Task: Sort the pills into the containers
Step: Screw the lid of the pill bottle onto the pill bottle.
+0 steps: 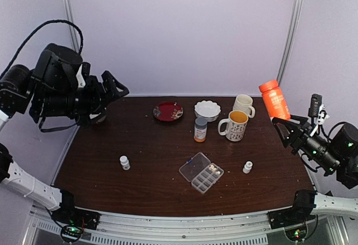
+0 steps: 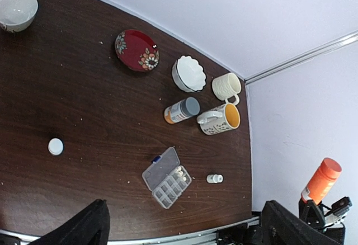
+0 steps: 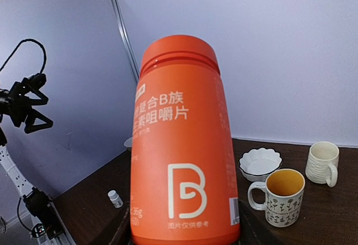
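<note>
The clear organiser box (image 1: 201,173) (image 2: 166,178) lies on the dark table with its lid folded open flat. Its containers are small compartments, and a few pale pills (image 1: 213,170) (image 2: 180,172) sit in those at one end. My left gripper (image 1: 114,88) (image 2: 187,225) hangs high over the table's left rear, open, with nothing between its fingers. My right gripper (image 1: 288,123) (image 3: 182,225) is raised at the right edge, shut on an upright orange bottle (image 1: 274,100) (image 3: 182,144). The bottle's cap is on, and it fills most of the right wrist view.
At the back stand a red plate (image 1: 168,111), a white scalloped bowl (image 1: 207,109), a grey-capped amber bottle (image 1: 200,129) and two mugs (image 1: 233,125) (image 1: 243,104). Small white vials (image 1: 125,162) (image 1: 247,167) flank the box. Another bowl (image 2: 17,10) sits far left.
</note>
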Robot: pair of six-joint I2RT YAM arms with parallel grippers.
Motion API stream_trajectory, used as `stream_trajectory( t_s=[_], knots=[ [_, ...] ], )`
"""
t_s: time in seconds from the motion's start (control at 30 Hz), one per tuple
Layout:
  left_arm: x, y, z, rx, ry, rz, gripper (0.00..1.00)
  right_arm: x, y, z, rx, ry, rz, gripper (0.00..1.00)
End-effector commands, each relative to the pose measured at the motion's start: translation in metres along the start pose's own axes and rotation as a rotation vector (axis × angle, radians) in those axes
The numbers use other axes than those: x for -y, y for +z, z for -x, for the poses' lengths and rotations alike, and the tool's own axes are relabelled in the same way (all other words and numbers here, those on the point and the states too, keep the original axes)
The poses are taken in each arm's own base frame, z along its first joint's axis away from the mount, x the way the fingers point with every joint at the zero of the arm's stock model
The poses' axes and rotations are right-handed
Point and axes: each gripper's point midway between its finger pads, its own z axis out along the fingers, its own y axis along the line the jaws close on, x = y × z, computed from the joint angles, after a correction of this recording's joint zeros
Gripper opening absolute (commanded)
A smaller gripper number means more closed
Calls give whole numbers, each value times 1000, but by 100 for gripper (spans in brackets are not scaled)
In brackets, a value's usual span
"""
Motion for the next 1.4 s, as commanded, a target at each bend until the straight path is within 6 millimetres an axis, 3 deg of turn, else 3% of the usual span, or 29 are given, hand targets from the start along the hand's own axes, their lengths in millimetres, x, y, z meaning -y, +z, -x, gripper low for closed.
stream_trajectory(
  t_s=[0.0,0.03,0.1,0.27,0.33,0.43,0.53,0.8,0.87,1.07,1.37],
  knots=[
    [16,-5,21,147,94,-251,98,-31,0,13,24,-25,163,0],
    [18,-6,23,159,108,-326,98,-36,1,11,22,-30,190,0],
    [5,2,19,151,120,-384,98,-50,4,6,20,-44,266,0],
    [-29,9,22,124,82,-353,98,-58,22,-7,-3,-60,279,0],
    [-32,12,19,118,74,-356,98,-60,30,-14,-7,-49,280,0],
    [-14,23,10,90,140,-404,97,-75,35,-24,-32,-46,358,0],
    [12,35,-2,27,312,-436,94,-83,42,-34,-66,-76,387,0],
    [39,68,-24,-61,430,-464,98,-106,68,-61,-191,-342,465,0],
    [52,71,-37,-111,480,-532,97,-113,69,-69,-221,-417,514,0],
    [70,79,-64,-226,567,-630,97,-128,80,-68,-201,-523,574,0],
    [88,68,-83,-318,520,-788,97,-145,88,-72,-230,-565,606,0]
  ],
)
